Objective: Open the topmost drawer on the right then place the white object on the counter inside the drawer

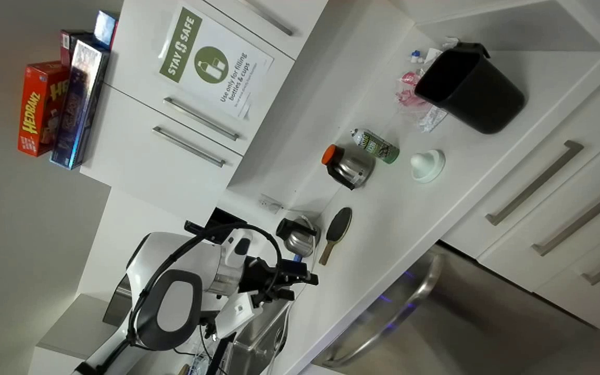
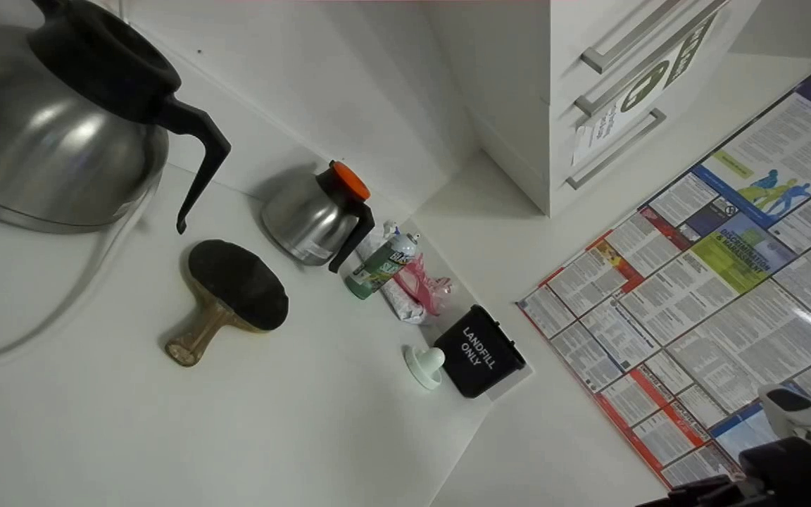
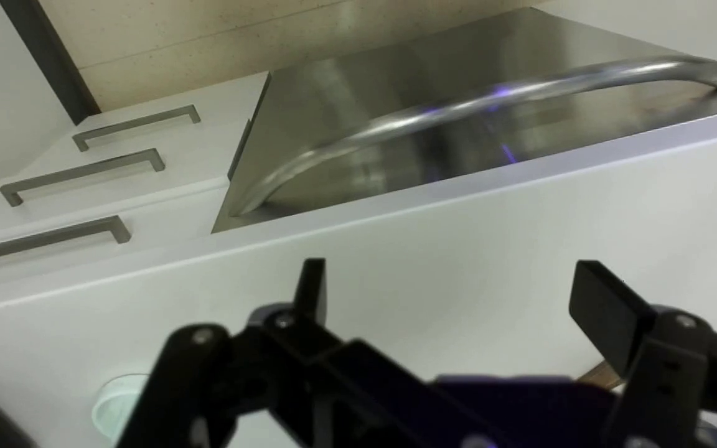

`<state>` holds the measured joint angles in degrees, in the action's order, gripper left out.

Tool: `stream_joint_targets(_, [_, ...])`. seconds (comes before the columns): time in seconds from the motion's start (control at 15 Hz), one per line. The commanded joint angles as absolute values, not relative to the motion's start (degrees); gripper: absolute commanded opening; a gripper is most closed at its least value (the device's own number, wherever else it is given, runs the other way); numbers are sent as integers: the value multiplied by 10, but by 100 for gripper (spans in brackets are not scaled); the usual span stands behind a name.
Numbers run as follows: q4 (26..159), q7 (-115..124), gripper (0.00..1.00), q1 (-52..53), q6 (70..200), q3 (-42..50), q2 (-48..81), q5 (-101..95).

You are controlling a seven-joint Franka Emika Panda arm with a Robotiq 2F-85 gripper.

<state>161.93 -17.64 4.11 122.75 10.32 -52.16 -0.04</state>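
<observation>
White knobbed disc (image 1: pixel 427 165) sits on the tabletop (image 1: pixel 399 224), knob up, near but apart from the black LANDFILL ONLY bin (image 2: pixel 479 352). Wrist view catches only part of it behind the gripper (image 3: pixel 450 280). Jaws released, spread wide, well away from the disc. Topmost drawer (image 1: pixel 532 183), white front, right under the tabletop edge; looks closed, though hard to be sure at this angle. Two more white drawers (image 1: pixel 581 217) below it, steel appliance front (image 1: pixel 466 312) beside the stack. Also on the tabletop: green spray can (image 1: pixel 376 146) just beside an orange-lidded steel carafe (image 1: pixel 354 169), pink plastic packaging (image 1: pixel 409 94) near the bin, wood-handled black paddle (image 2: pixel 236 278), black-lidded steel carafe (image 2: pixel 60 162) near the paddle. Robot arm (image 1: pixel 175 304), cut off at the edge in both exterior views, is by the sink (image 1: pixel 255 341).
</observation>
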Motion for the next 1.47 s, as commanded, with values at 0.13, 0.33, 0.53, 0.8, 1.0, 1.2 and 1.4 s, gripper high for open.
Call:
stream_joint_targets(0.13, [1578, -173, 100, 17, 1268, 126, -480, 11])
stream_joint_targets(0.33, [1544, -181, 100, 6, 1309, 169, -432, 23])
stream_joint_targets(0.53, [1517, -209, 100, 19, 1354, 227, -379, 65])
stream_joint_targets(0.8, [1485, -289, 100, 56, 1394, 315, -311, 168])
stream_joint_targets(1.0, [1459, -384, 100, 97, 1383, 391, -271, 275])
stream_joint_targets(1.2, [1440, -483, 100, 125, 1361, 457, -233, 378])
stream_joint_targets(1.4, [1424, -571, 100, 126, 1327, 497, -182, 476])
